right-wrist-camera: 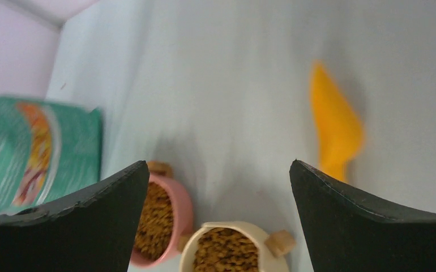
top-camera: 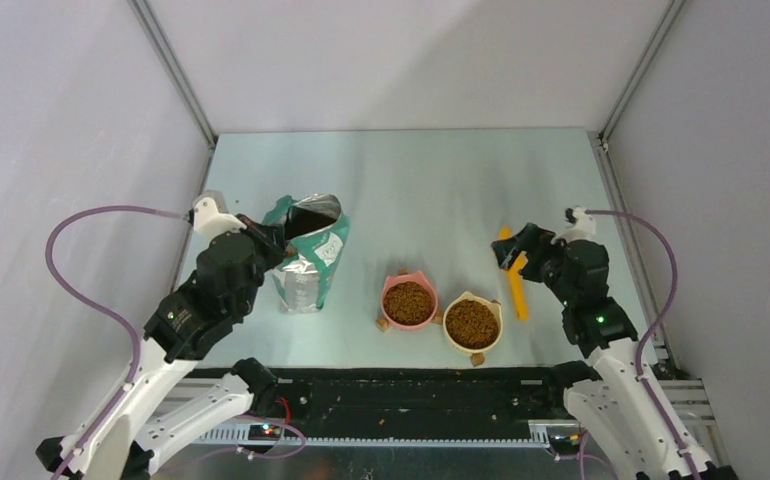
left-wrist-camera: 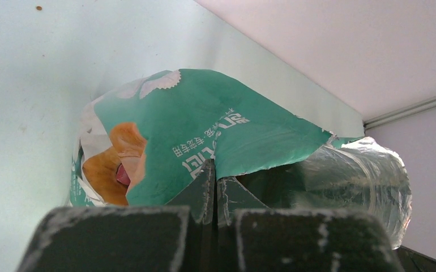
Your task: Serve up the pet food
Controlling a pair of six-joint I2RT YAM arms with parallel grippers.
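The pet food (top-camera: 409,300) before me is small, dry brown kibble, lying loose in two level heaps near my worktop's (top-camera: 441,190) front edge, one filling the pink bowl (top-camera: 387,292), one the cream-yellow bowl (top-camera: 448,312) just beside it.

The only writing in view is on the foil bag (left-wrist-camera: 249,119). Two short rows of white characters (left-wrist-camera: 207,144), Chinese in look, are printed on its green panel, just above the pressed-together tips of the left tool (left-wrist-camera: 214,181). From that wrist they appear upside down and creased, and they cannot be read. In the overhead view a pale label (top-camera: 332,249) on the bag's front face, just beyond the same tool, carries print too small to make out.
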